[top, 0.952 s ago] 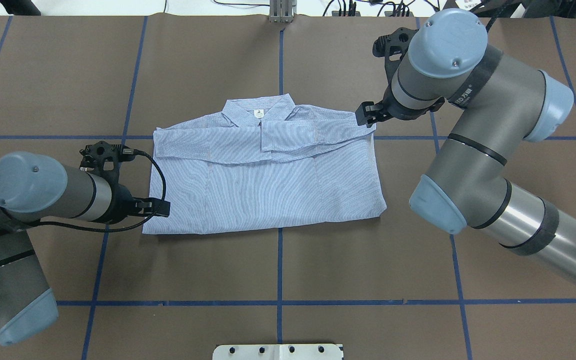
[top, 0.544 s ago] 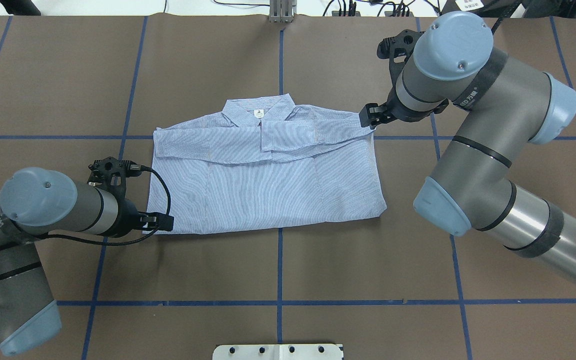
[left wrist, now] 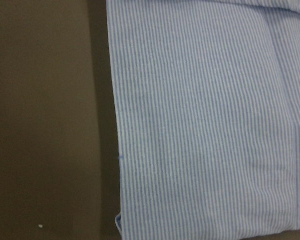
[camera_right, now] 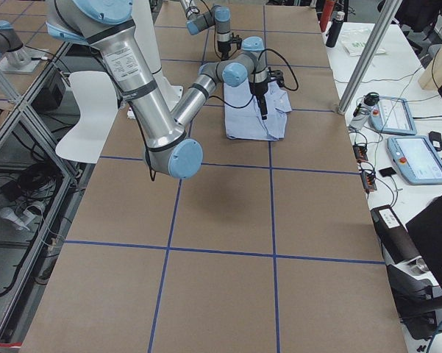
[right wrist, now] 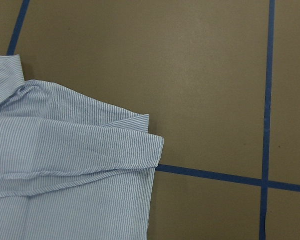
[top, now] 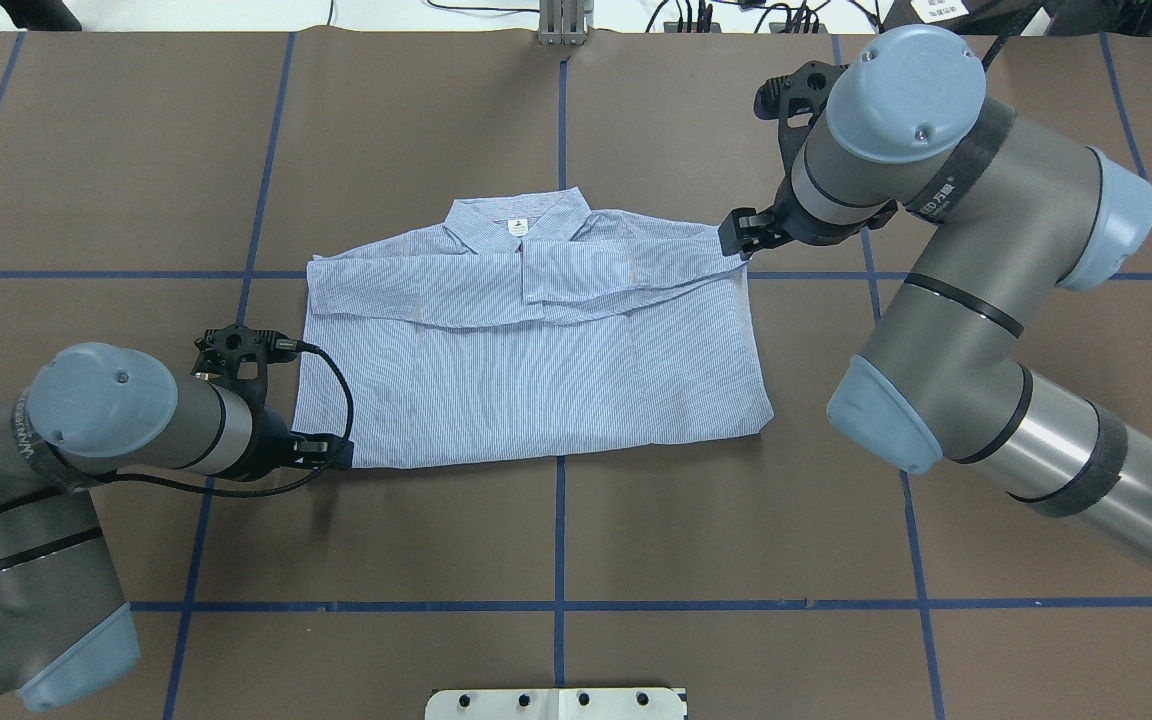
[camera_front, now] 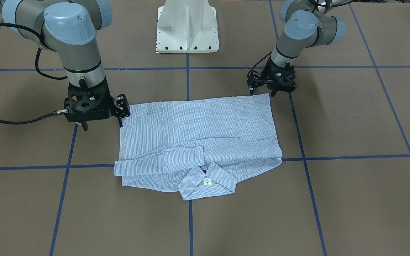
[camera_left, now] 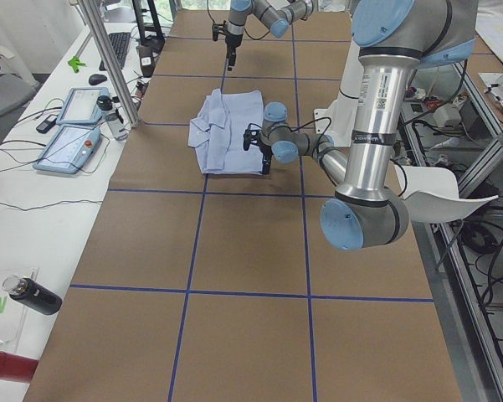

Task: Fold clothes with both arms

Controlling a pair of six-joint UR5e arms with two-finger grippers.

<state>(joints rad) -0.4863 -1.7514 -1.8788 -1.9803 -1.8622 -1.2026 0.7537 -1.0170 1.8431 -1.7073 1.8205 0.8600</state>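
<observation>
Two claws: the left claw and the right claw both look spread to me in the front-facing view, with nothing between the prongs.
Shirt: it lies flat mid-table, folded into a rough rectangle. The sleeves are laid across the chest, the collar is at 12 o'clock away from the robot, and the hem is at 6.
Left claw, place: from overhead it sits at the shirt's 8 o'clock, by the hem corner. I cannot tell whether it touches the cloth.
Right claw, place: overhead puts it at 2 o'clock by the folded shoulder, but the front-facing view sets it nearer the hem end of that same side, so I cannot fix the exact spot.
Bottle: it is dark and stands upright on the white bench, and shows in both the left-side and right-side views. I cannot tell what is in it.
Cloth: thin weave with fine blue-and-white stripes and soft creases. My left wrist view shows the stripes close up, a straight side edge and the hem corner.
Table: a matte brown sheet with a grid of blue tape.
Arms: grey metal tubes with rounded light blue caps.
Right wrist view: it shows the rounded shoulder fold beside a crossing of tape.
Label: a small white tab at the neck. The front-facing view adds a dark red button beside it.
</observation>
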